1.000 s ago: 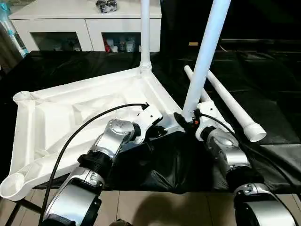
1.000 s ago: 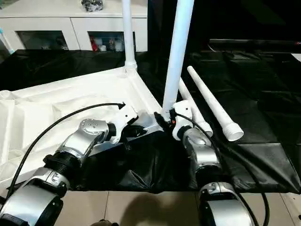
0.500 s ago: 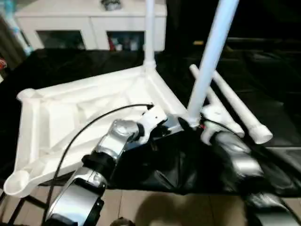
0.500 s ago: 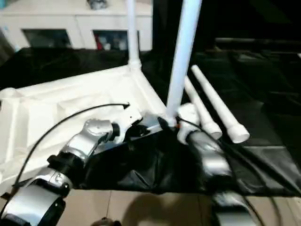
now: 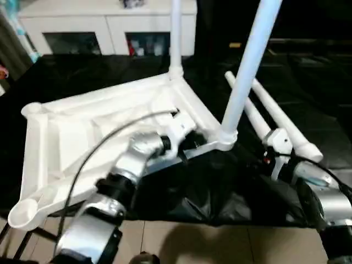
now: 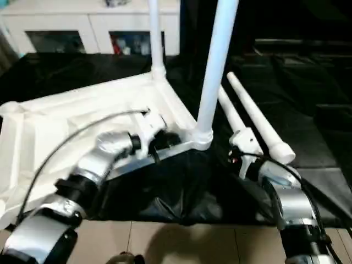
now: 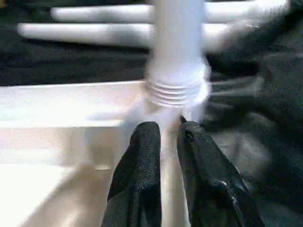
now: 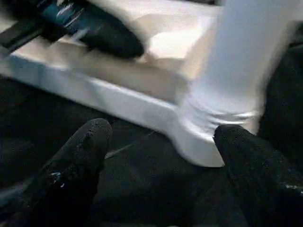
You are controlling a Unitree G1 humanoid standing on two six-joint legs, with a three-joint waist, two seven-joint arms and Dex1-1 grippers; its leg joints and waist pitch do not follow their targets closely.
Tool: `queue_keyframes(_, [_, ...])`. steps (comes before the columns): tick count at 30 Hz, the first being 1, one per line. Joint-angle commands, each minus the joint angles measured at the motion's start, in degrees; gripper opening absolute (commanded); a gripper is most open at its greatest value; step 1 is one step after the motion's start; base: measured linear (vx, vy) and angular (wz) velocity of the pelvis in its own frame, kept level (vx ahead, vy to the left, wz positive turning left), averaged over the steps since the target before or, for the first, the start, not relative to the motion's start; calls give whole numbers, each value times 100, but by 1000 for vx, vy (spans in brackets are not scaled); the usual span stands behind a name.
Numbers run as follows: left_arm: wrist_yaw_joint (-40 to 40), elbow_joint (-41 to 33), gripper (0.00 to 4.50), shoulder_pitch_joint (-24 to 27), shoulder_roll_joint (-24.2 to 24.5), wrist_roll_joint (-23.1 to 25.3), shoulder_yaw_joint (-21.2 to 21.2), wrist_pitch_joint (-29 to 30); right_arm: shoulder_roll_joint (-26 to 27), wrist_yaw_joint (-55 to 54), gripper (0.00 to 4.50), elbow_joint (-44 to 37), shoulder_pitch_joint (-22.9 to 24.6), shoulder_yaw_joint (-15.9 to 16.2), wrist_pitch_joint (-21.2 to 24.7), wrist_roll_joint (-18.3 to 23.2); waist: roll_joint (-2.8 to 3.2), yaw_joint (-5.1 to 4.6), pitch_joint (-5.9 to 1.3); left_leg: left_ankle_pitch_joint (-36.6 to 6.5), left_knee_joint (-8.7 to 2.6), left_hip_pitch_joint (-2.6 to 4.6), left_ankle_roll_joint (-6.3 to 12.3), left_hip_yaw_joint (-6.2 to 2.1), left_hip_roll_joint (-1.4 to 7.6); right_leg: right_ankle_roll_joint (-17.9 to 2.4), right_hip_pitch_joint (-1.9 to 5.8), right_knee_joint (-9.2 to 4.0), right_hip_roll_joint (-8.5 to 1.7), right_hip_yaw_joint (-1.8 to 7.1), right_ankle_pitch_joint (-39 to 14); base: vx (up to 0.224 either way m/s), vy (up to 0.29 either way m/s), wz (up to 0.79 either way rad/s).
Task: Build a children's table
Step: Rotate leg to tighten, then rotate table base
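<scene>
The white tabletop (image 5: 71,137) lies upside down on the black cloth, its ribbed underside facing up. One leg (image 5: 176,33) stands upright in the far corner socket. A second leg (image 5: 248,63) stands in the near right corner socket (image 5: 227,137), slightly tilted. Two loose legs (image 5: 278,118) lie side by side on the cloth to the right. My left gripper (image 7: 168,130) pinches the tabletop's near rim just beside that socket. The right gripper (image 8: 163,135) is open and stands back from the leg's base, touching nothing; its white wrist (image 5: 275,140) sits right of the socket.
A white cabinet (image 5: 104,22) with glass-fronted doors stands behind the work. Black cloth (image 5: 220,187) covers the work table under the tabletop and bunches up in front of it. Bare tile floor (image 5: 181,242) shows nearest me.
My right gripper has let go of the near leg's base and drawn back to the right. The leg stays standing in its socket. The left gripper has stayed on the rim.
</scene>
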Motion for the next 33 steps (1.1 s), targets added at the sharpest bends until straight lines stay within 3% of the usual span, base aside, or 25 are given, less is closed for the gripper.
queue_keyframes(1, [193, -157, 78, -163, 209, -10, 192, 121, 86, -46, 399, -105, 27, 198, 106, -139, -109, 20, -360, -722, -312, 175, 810, -142, 345, -1406, 219, -383, -470, 204, 54, 0, 0, 0])
queue_keyframes(2, [244, -171, 78, -194, 276, -4, 228, 143, 113, -91, 399, -107, 20, 241, 133, -173, -110, 3, -355, -813, -333, 179, 703, -148, 347, -1378, 216, -395, -468, 206, -115, 0, 0, 0])
queue_keyframes(3, [392, -221, 78, -252, 499, 52, 341, 205, 239, -265, 399, -22, -50, 299, 144, -270, -67, -2, -355, -882, -349, 188, 606, -157, 354, -1359, 205, -392, -464, 209, -200, 0, 0, 0])
queue_keyframes(5, [648, -319, 78, -313, 895, 171, 528, 389, 445, -548, 399, 106, -157, 379, 184, -409, -46, -33, -370, -872, -361, 195, 476, -172, 346, -1339, 200, -359, -443, 205, -78, 0, 0, 0])
queue_keyframes(7, [648, -319, 78, -313, 895, 171, 528, 389, 445, -548, 399, 106, -157, 379, 184, -409, -50, -58, -369, -819, -357, 206, 438, -161, 341, -1374, 200, -358, -443, 211, 127, 0, 0, 0])
queue_keyframes(9, [648, -319, 78, -313, 895, 171, 528, 389, 445, -548, 399, 106, -157, 379, 184, -409, -30, 1, -394, -607, -318, 223, 484, -143, 346, -1413, 195, -322, -449, 220, 500, 0, 0, 0])
queue_keyframes(10, [841, -406, 85, -293, 1335, 361, 662, 599, 565, -656, 361, 136, -203, 502, 303, -480, -31, 4, -423, -407, -306, 206, 536, -159, 342, -1418, 205, -263, -443, 207, 772, 0, 0, 0])
queue_keyframes(11, [1081, -484, 85, -228, 1800, 605, 803, 882, 687, -804, 361, 170, -247, 572, 486, -523, -79, -3, -425, -339, -308, 191, 570, -156, 335, -1409, 207, -256, -431, 196, 862, 0, 0, 0])
queue_keyframes(12, [1253, -520, 85, -131, 2276, 867, 888, 1111, 799, -984, 361, 249, -314, 614, 678, -580, -79, -74, -419, -205, -308, 126, 600, -179, 296, -1384, 230, -197, -428, 181, 994, 0, 0, 0])
queue_keyframes(13, [1253, -520, 85, -131, 2276, 867, 888, 1111, 799, -984, 358, 249, -314, 614, 678, -580, -38, -130, -428, -248, -306, 129, 541, -182, 270, -1289, 234, -218, -422, 162, 903, 0, 0, 0])
queue_keyframes(14, [1344, -537, 85, -43, 2592, 1017, 941, 1282, 860, -1089, 347, 301, -365, 638, 808, -593, -35, -147, -414, -369, -298, 187, 476, -168, 291, -1348, 184, -252, -425, 181, 799, 0, 0, 0])
queue_keyframes(15, [1344, -537, 56, -43, 2592, 1017, 941, 1282, 860, -1089, 325, 301, -365, 638, 808, -593, -24, -138, -404, -428, -299, 193, 434, -160, 296, -1379, 178, -259, -419, 185, 736, 0, 0, 0])
queue_keyframes(19, [1486, -37, 44, 109, 3131, 1245, 751, 1478, 950, -1192, 308, 534, -547, 738, 823, -719, 23, -53, -373, -882, -360, 236, 135, -152, 336, -1349, 136, -284, -420, 205, 305, 0, 0, 0])
queue_keyframes(20, [1486, -37, 44, 109, 3131, 1245, 751, 1478, 950, -1192, 308, 534, -547, 738, 823, -719, 23, -53, -373, -882, -360, 236, 135, -152, 336, -1349, 136, -284, -420, 205, 305, 0, 0, 0])
queue_keyframes(21, [1486, -37, 24, 109, 3131, 1245, 751, 1478, 950, -1192, 288, 534, -547, 738, 823, -719, 28, -30, -364, -1146, -389, 250, -46, -159, 337, -1292, 130, -291, -425, 218, 116, 0, 0, 0])
queue_keyframes(23, [1572, 260, 10, 106, 3246, 1364, 614, 1425, 980, -1258, 271, 639, -613, 769, 786, -798, 35, -7, -364, -1350, -404, 273, -195, -163, 337, -1254, 106, -294, -426, 228, 82, 0, 0, 0])
queue_keyframes(25, [1533, 683, 1, 126, 3261, 1468, 382, 1339, 1027, -1394, 244, 810, -708, 766, 732, -897, 25, -31, -370, -1415, -421, 239, -298, -180, 307, -1193, 149, -288, -442, 231, 144, 0, 0, 0])
queue_keyframes(28, [1303, 691, 0, 220, 3156, 1457, 247, 1398, 1099, -1555, 227, 953, -797, 729, 724, -894, 33, -17, -383, -1273, -399, 238, -279, -174, 313, -1261, 149, -271, -458, 236, 436, 0, 0, 0])
queue_keyframes(33, [867, 879, 0, 295, 3075, 1555, 117, 1360, 1266, -1804, 184, 1414, -1102, 634, 553, -865, 48, -30, -391, -1267, -386, 228, -262, -170, 300, -1342, 153, -267, -470, 232, 499, 0, 0, 0])
